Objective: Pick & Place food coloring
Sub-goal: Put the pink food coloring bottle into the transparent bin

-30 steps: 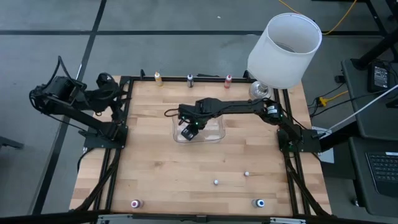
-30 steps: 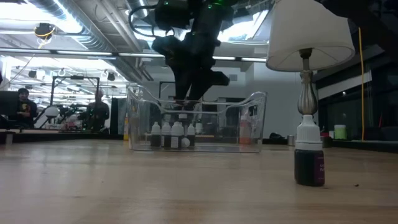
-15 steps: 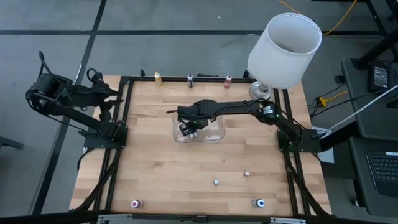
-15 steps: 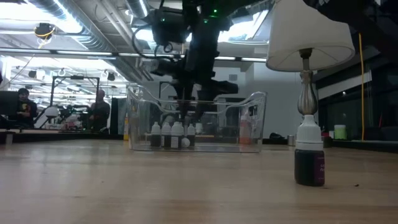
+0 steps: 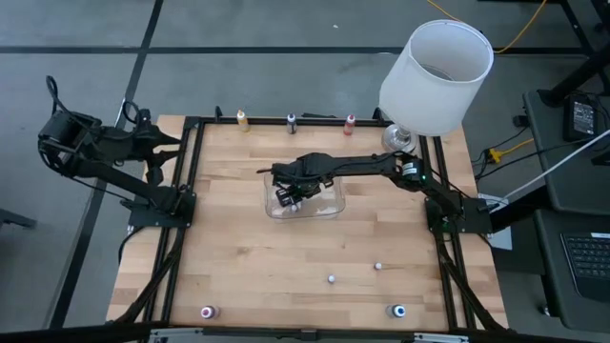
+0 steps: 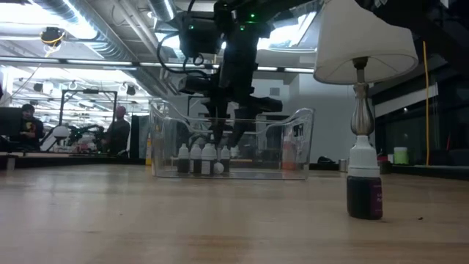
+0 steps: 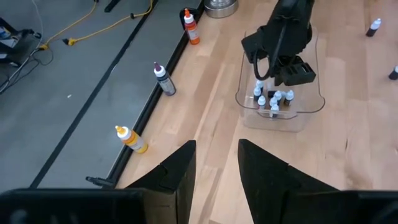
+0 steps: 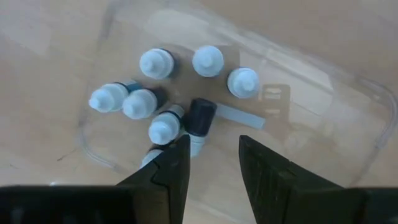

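A clear plastic bin sits mid-table and holds several tiny pale-capped bottles, most upright; a dark one lies on the bin floor. My right gripper points down into the bin, open, over that lying bottle. Yellow-orange, dark purple and red bottles stand along the far edge. Pink and blue bottles stand at the near edge. My left gripper waits open beyond the table's left edge. My right gripper comes from above, pointing down, open over the dark bottle lying on the bin floor. The bottle's pale cap lies close beside one finger. I cannot tell whether they touch.
A lamp with a white shade stands at the far right corner. Two small dark bottles with whitish caps stand on the near half. A dark white-capped bottle stands in the low view's foreground. People show in the room behind.
My right gripper has gone down into the bin and shifted slightly toward the table's left. My left arm has drawn back leftward, away from the table's left edge.
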Controlling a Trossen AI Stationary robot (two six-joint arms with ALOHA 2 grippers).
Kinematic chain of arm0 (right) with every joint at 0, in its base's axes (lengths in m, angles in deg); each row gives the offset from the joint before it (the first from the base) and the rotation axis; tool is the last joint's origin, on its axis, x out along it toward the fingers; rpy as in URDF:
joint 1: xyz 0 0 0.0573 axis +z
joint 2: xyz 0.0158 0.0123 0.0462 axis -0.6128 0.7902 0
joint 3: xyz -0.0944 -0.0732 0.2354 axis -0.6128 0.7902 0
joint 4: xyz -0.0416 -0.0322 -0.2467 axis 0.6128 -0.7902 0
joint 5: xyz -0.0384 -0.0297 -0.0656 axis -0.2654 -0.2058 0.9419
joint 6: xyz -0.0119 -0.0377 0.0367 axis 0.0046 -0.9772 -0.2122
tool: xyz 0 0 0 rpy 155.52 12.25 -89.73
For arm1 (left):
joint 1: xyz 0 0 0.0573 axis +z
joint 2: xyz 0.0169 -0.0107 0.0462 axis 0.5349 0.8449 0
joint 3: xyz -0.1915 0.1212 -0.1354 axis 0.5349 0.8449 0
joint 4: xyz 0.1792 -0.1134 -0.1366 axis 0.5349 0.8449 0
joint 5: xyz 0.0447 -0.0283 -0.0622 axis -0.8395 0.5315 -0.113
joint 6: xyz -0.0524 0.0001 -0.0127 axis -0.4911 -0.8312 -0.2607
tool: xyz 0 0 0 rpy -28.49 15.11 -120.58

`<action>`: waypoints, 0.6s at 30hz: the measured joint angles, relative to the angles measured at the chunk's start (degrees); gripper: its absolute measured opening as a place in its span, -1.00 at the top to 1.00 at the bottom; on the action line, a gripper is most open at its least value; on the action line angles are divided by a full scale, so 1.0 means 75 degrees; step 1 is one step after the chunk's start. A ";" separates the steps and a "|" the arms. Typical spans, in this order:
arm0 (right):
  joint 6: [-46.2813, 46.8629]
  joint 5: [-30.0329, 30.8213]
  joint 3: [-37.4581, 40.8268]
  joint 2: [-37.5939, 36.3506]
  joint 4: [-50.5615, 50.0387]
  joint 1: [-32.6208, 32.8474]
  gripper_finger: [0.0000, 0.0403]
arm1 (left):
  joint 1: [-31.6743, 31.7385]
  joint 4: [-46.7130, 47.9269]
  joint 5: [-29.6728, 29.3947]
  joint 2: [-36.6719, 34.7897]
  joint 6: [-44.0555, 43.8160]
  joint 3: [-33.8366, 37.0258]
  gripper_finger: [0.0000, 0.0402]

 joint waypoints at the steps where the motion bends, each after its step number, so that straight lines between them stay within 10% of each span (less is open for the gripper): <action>1: 0.0006 0.0003 0.0000 0.0002 0.0044 0.0012 0.31 | 0.0001 0.0000 0.0021 0.0000 0.0000 0.0000 0.42; 18: 0.0016 -0.0030 0.0003 0.0359 0.0269 0.0079 0.09 | 0.0001 0.0000 0.0221 0.0003 0.0004 0.0000 0.42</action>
